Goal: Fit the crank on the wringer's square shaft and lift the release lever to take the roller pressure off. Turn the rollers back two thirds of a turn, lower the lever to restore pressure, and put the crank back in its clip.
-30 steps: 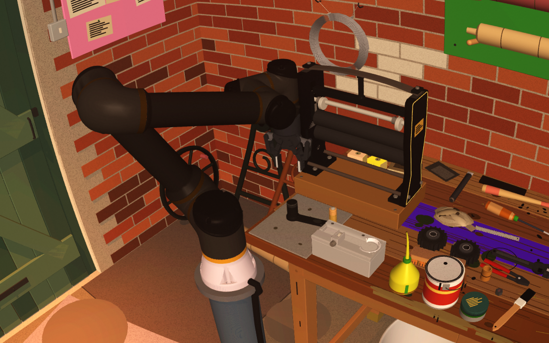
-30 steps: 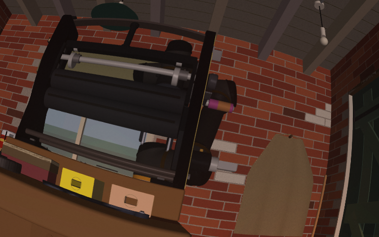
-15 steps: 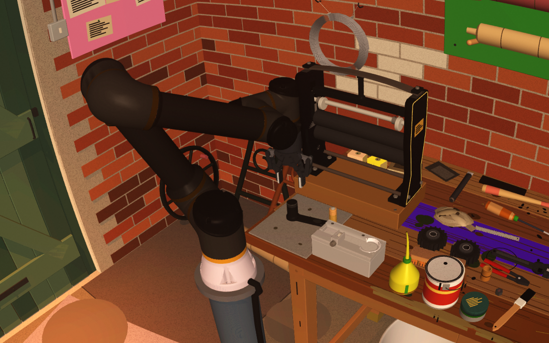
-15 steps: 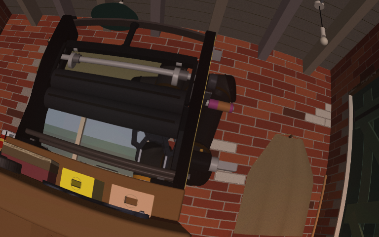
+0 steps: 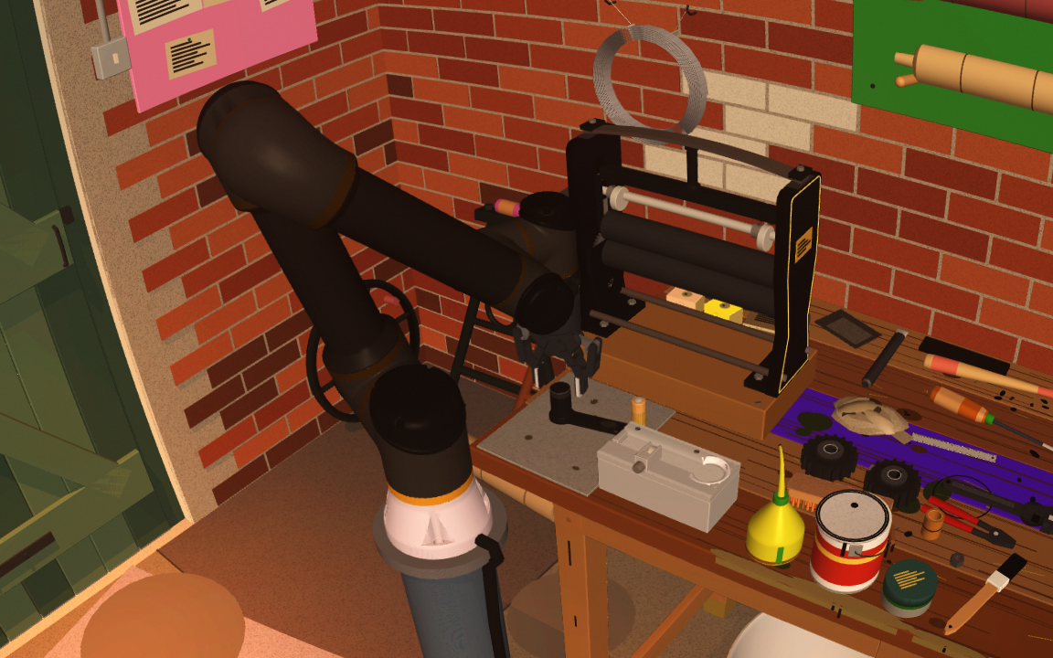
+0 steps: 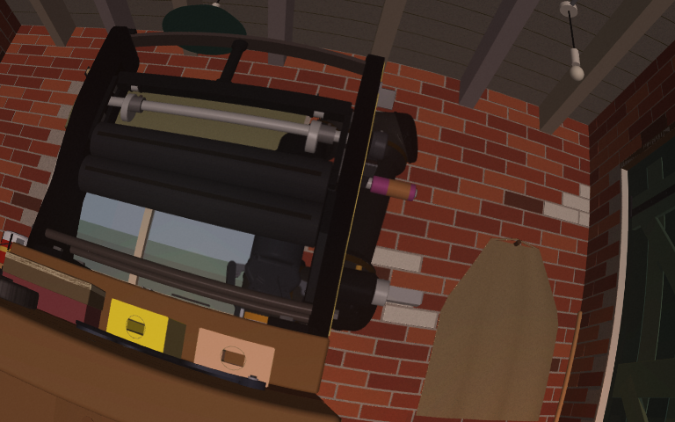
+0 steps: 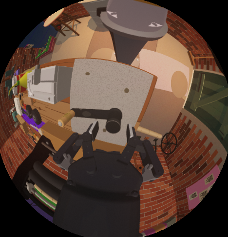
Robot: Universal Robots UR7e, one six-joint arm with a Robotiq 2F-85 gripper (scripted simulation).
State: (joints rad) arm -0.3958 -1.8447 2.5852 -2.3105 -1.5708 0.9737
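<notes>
The black crank lies flat on the grey plate at the bench's left end, its round hub toward the bench's left edge and its small wooden handle at the other end. My gripper hangs open just above the hub and holds nothing. The wringer stands on its wooden base behind, with two dark rollers in a black frame. A lever with a pink and orange grip sticks out from the frame's near side. A short steel shaft juts out lower on that side.
The wringer's wooden base rises right behind my gripper. A grey block with a clip recess sits beside the plate. Oil can, paint tin, gears and hand tools crowd the bench to the right.
</notes>
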